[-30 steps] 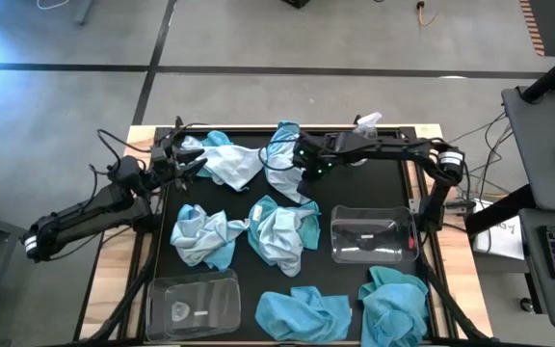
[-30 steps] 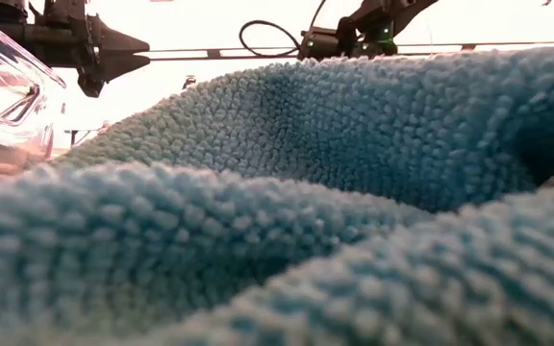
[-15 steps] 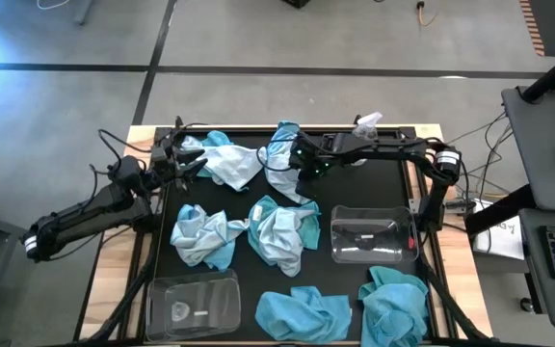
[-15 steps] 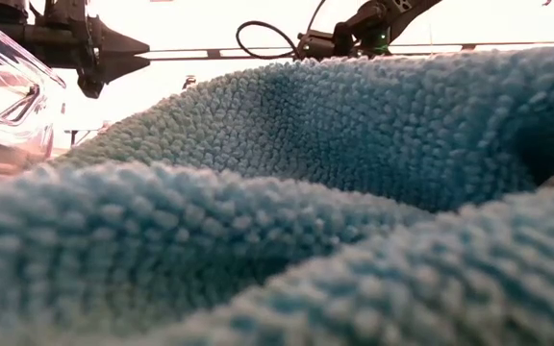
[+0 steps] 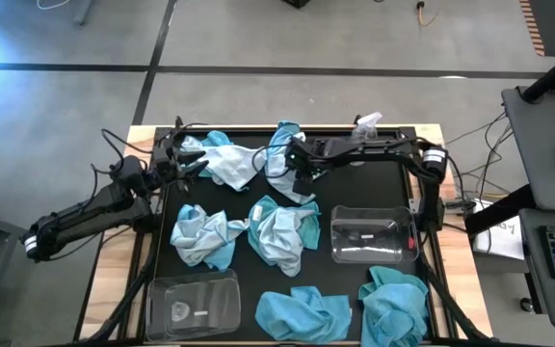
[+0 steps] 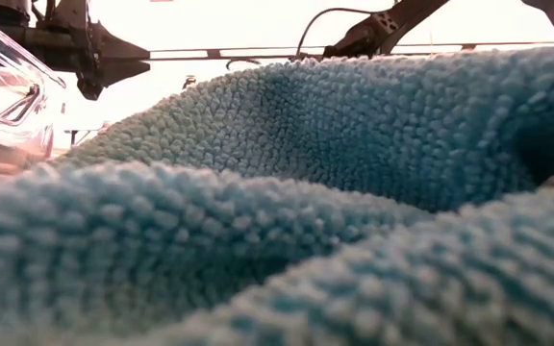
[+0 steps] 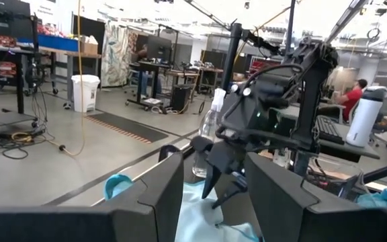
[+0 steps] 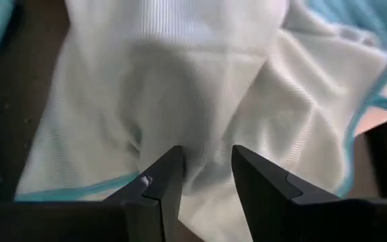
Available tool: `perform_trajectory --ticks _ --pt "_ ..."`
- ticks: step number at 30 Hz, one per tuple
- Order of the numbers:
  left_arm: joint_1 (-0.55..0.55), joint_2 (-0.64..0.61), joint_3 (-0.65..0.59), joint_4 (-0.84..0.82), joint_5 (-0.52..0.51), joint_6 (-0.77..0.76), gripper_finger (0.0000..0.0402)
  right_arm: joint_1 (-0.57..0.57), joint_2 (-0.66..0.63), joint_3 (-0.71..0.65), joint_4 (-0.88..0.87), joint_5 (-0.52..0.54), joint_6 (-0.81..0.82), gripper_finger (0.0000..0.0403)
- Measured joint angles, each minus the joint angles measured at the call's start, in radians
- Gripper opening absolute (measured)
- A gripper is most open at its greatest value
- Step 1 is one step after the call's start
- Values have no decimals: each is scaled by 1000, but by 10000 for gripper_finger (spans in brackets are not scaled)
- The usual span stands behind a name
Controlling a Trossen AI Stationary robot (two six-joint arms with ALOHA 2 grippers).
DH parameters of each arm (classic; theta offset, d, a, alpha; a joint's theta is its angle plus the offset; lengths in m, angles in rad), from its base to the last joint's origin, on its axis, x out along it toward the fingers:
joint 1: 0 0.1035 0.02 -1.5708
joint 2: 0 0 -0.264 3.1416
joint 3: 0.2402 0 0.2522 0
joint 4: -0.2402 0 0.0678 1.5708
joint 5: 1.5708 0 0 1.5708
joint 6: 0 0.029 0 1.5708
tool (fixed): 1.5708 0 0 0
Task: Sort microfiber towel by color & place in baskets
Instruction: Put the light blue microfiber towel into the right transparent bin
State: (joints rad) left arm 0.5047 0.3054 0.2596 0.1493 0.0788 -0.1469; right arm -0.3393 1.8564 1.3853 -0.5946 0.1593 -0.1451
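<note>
Several microfiber towels lie crumpled on the black table. A pale one (image 5: pixel 227 164) is at the far left and a pale one with a turquoise hem (image 5: pixel 279 154) at the far middle. Two mixed heaps (image 5: pixel 200 236) (image 5: pixel 282 231) lie mid-table, and two turquoise towels (image 5: pixel 304 313) (image 5: pixel 393 301) lie at the near edge. Two clear baskets stand at the near left (image 5: pixel 193 301) and mid-right (image 5: pixel 374 234). My right gripper (image 8: pixel 207 178) is open, right over the far-middle pale towel (image 8: pixel 180 87). My left gripper (image 7: pixel 213 195) is open and empty beside the far-left towel. My right gripper points down at the pale towel's middle (image 8: pixel 203 144), one finger (image 8: pixel 163 181) on each side of a soft ridge of cloth. I cannot tell whether the fingertips touch it. The towel lies slack on the table.
A small clear spray bottle (image 5: pixel 366 123) stands at the far edge, behind my right arm. A turquoise towel (image 6: pixel 306 192) fills the low view, with a clear basket (image 6: pixel 8 86) at its left. Cables run along the table's far-left corner.
My right gripper has gone toward the table's left edge and down onto the far-middle pale towel, its arm stretching out farther. The towels have stayed where they were.
</note>
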Motion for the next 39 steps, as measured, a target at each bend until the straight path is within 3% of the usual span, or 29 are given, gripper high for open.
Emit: perform_trajectory --ticks 13,24,39 --pt "0 0 0 -1 0 9 144 1 82 3 8 -2 3 109" --pt "0 0 0 -1 0 9 144 1 79 54 -33 -5 4 13" --pt "0 0 0 -1 0 8 144 11 11 220 -222 -3 63 9"
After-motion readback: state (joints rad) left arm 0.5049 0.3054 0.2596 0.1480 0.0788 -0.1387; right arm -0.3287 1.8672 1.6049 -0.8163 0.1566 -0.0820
